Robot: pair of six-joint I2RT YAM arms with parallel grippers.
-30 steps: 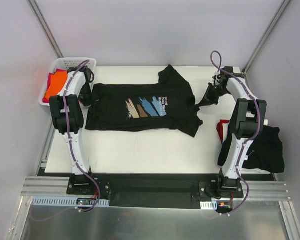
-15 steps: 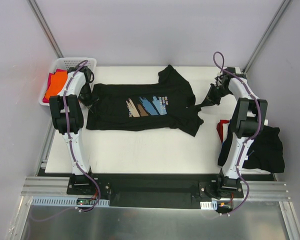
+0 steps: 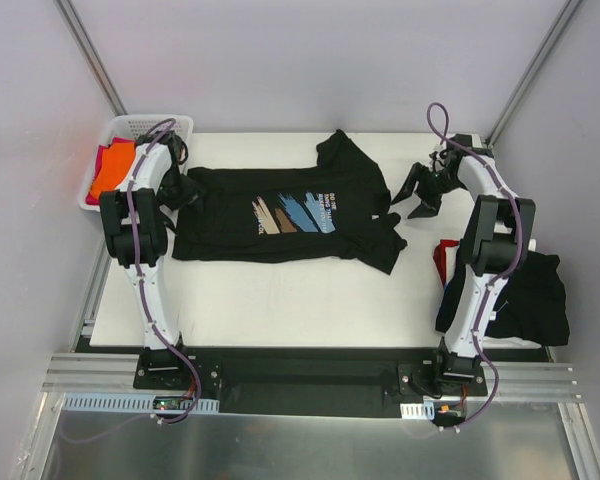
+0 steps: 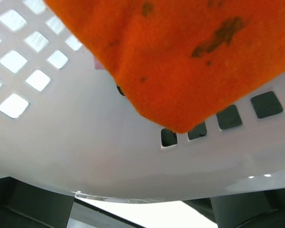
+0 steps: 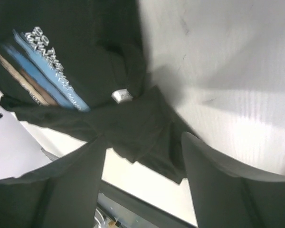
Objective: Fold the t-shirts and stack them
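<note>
Since the earlier frame both grips on the black t-shirt (image 3: 280, 215) have been let go. The right-hand edge of the cloth, which had been drawn out toward the right gripper (image 3: 420, 190), is now seen slack on the table (image 3: 280, 300), and a strip of bare white surface lies between the two.

The right gripper's jaws are spread wide and nothing is held in them. In the right wrist view its fingers (image 5: 61, 190) are seen well apart above the shirt's crumpled neck end.

The left gripper (image 3: 185, 190) is also spread open at the shirt's left edge. Whether the cloth is touched there cannot be told. In the left wrist view nothing is held between its fingers, and only the white basket (image 3: 150, 123) and an orange shirt (image 3: 115, 170) inside it are seen.

The black t-shirt is laid flat across the far half of the table, print upward, with one sleeve toward the back wall and the other toward the near side.

A pile of dark clothes (image 3: 535, 295) with a red piece at its edge is seen on the table's near right corner.

The table is enclosed by pale grey walls with metal posts at the back corners.
</note>
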